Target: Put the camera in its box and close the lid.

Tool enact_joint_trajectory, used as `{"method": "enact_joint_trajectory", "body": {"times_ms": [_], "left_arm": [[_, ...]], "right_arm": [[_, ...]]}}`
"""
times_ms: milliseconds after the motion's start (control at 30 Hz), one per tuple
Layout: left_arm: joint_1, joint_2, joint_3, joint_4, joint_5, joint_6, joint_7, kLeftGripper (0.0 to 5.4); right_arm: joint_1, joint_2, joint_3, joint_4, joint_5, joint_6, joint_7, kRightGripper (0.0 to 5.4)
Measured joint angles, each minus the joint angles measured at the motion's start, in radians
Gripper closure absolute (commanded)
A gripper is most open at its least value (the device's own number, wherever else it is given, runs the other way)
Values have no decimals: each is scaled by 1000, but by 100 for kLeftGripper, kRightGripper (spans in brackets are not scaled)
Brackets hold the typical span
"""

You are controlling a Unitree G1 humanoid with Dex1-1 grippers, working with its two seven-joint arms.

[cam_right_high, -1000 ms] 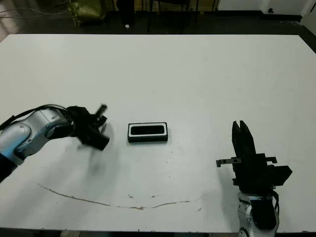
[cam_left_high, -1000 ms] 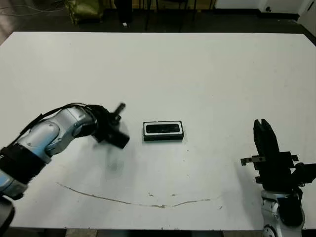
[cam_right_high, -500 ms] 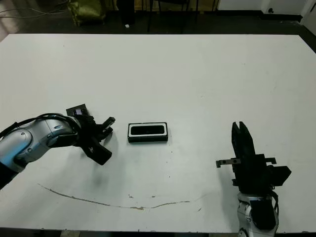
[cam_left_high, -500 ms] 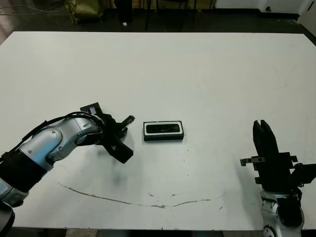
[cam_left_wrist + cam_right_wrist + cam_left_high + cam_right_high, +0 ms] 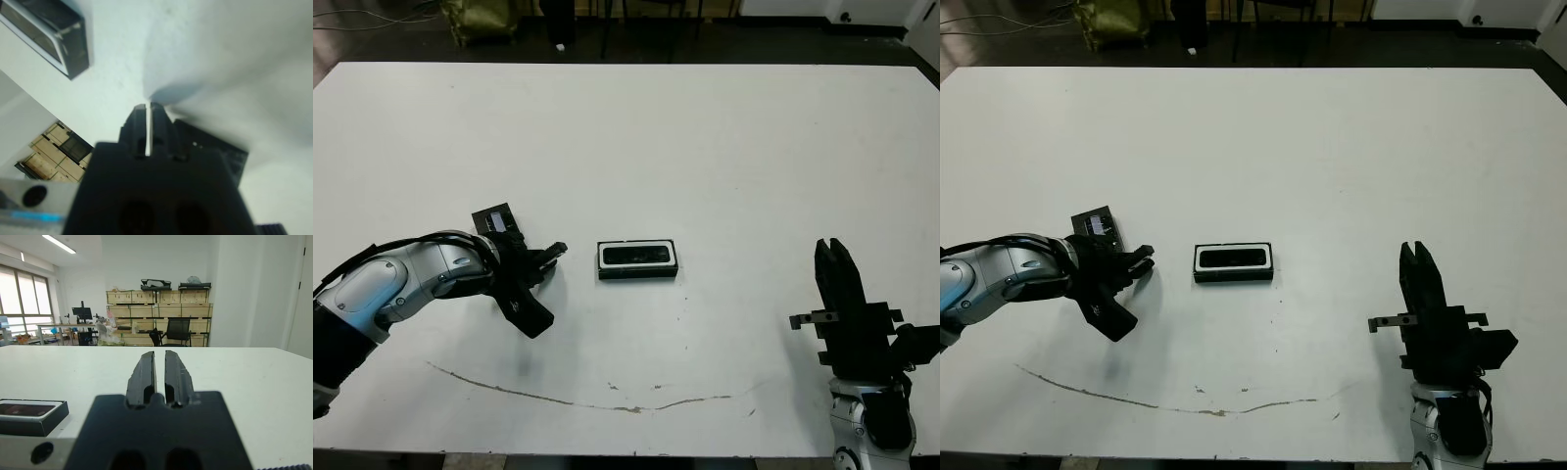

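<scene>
The camera [image 5: 637, 256] is seen lying in the white-lined box [image 5: 637, 261], the lid [image 5: 495, 218] apparently labelled, and both the left gripper [image 5: 554, 250] and right gripper [image 5: 831, 250] are closed empty.

Black box [image 5: 637, 261] with white lining, black lid [image 5: 495, 218], white table [image 5: 705, 147]

matt white table [image 5: 705, 147], glossy-striped lid [image 5: 496, 219]

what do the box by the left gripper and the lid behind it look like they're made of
The small black-walled box with a white inner rim looks like stiff cardboard or plastic, matte outside; which one is unclear. The flat black lid with a pale glossy strip looks like smooth card or plastic, since the strip catches light. Both are too small to be sure.
</scene>
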Motion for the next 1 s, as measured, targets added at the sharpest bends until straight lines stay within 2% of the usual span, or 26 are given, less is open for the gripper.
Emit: {"method": "enact_joint_trajectory", "body": {"times_ms": [100, 267, 400, 500, 567, 700, 1000], "left_arm": [[10, 1, 14, 7, 32, 34, 3, 540], [12, 6, 14, 6, 71, 26, 7, 540], [66, 10, 50, -23, 38, 38, 44, 540], [97, 14, 66, -67, 15, 63, 6, 540], [108, 27, 67, -101, 13, 69, -34, 540], [128, 24, 71, -174, 21, 168, -171, 540], [254, 38, 147, -267, 7, 230, -158, 540]], "right_arm": [[-1, 0, -2, 5, 0, -12, 6, 539], [-2, 0, -2, 4, 1, -12, 5, 539], [-3, 0, -2, 9, 0, -12, 7, 539], [-3, 0, -2, 17, 1, -15, 8, 539], [1, 0, -2, 14, 1, -14, 7, 539], [16, 1, -1, -4, 5, 2, 6, 539], [18, 2, -2, 2, 0, 2, 7, 539]]}}
